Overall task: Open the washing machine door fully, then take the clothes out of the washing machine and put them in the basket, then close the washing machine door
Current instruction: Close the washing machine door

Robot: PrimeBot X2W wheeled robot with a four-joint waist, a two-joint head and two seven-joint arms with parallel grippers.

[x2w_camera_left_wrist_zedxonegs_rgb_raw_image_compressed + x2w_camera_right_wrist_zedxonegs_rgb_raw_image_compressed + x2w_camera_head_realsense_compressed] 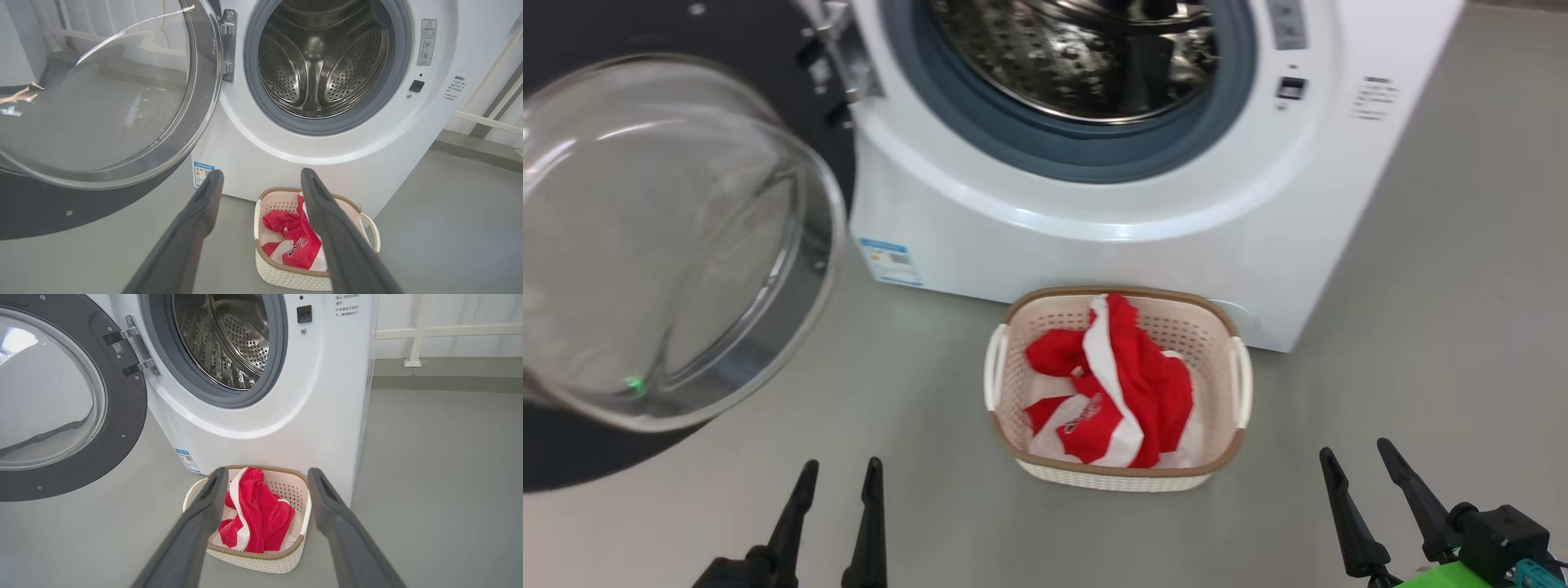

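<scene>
Clothes (1127,384) lay ahead of your two hands, red and white, heaped in one crumpled pile. Your left hand (842,465) stood with its fingers spread wide and nothing between them; your right hand (1355,449) was likewise wide and empty. Both hung low above the floor (1421,327), touching nothing, one to each side of the basket (1115,291), probably because the unloading was finished and neither had work at that instant. The basket sat on the floor just before the washing machine (1094,237), placed, it seems, so that garments needed only a short drop from the opening. It held the whole pile; the drum (1078,65), so far as its visible part showed, held nothing. The washing machine door (670,245) stood swung fully out on your left, so closing it looked like the one step remaining.
</scene>
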